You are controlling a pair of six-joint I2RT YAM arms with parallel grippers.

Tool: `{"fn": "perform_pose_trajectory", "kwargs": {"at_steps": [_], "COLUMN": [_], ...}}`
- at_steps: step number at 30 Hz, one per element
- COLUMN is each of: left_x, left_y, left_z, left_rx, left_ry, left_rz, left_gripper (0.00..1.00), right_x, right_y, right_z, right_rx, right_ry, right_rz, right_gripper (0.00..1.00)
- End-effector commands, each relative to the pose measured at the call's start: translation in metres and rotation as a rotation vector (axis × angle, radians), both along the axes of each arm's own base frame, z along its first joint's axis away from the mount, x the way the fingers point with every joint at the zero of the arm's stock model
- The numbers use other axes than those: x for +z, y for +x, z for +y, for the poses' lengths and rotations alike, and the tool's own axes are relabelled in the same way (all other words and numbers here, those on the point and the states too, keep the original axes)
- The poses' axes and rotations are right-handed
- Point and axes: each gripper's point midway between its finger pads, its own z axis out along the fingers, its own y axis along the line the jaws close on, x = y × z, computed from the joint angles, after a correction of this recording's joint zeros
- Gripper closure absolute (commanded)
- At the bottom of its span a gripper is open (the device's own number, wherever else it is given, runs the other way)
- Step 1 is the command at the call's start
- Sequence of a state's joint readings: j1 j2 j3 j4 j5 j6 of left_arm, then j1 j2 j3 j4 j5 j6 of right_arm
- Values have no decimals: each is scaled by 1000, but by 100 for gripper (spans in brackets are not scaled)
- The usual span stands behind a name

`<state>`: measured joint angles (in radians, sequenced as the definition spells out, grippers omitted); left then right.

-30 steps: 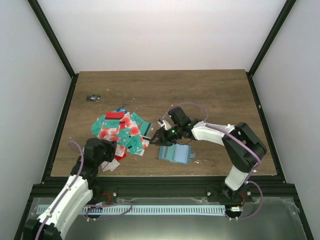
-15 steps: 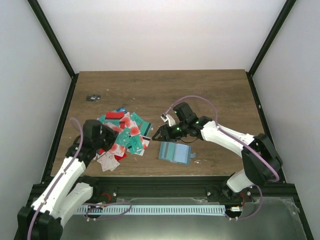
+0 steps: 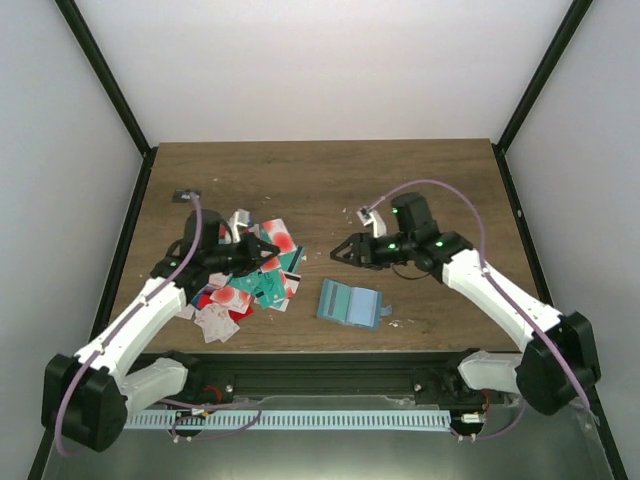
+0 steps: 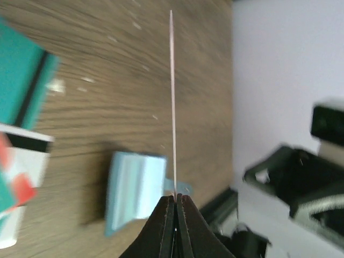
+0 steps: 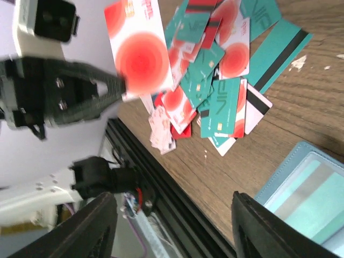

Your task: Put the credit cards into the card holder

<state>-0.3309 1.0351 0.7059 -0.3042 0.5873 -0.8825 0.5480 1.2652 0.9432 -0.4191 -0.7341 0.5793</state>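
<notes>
The left gripper [image 3: 262, 243] was pressed together on one credit card [image 3: 281, 238], a white one with red blotches. It held this card in the air above the far right part of the pile of credit cards [image 3: 235, 285] on the bench [image 3: 430, 180]. In the left wrist view the credit card [image 4: 172, 102] showed only as a thin edge standing out from the closed gripper. The card holder [image 3: 348, 303] lay open on the bench close to its near edge, between the two arms, right of the pile and apart from it. The right gripper [image 3: 345, 250] hovered just on the far side of the card holder, its fingers spread and nothing between them.

I judged that the step in hand was to carry the picked card over to the right gripper. The next move called for passing the card from the left gripper to the right one above the bench. The right gripper would probably need to press on the card holder, so that it did not slip on the bench.
</notes>
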Motion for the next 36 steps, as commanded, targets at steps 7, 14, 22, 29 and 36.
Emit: {"fn": "perform_pose_trajectory", "kwargs": {"at_steps": [7, 14, 22, 29, 36], "left_x": [93, 101, 96, 110, 120], "left_y": [-36, -48, -50, -37, -43], "left_z": [-125, -149, -150, -142, -140], "left_rx": [-558, -663, -666, -531, -516], "left_ry": [-217, -271, -263, -245, -358], "left_rz": [-287, -291, -284, -328, -363], "left_gripper": [96, 96, 96, 40, 47], "right_x": [41, 60, 74, 84, 95], "right_y": [1, -5, -19, -33, -44], "right_z": [-33, -37, -39, -41, -41], "right_rx": [-5, -6, -2, 32, 71], "right_ry": [157, 225, 307, 348, 410], "right_rz": [-32, -59, -65, -92, -107], "right_gripper": [29, 45, 99, 99, 99]}}
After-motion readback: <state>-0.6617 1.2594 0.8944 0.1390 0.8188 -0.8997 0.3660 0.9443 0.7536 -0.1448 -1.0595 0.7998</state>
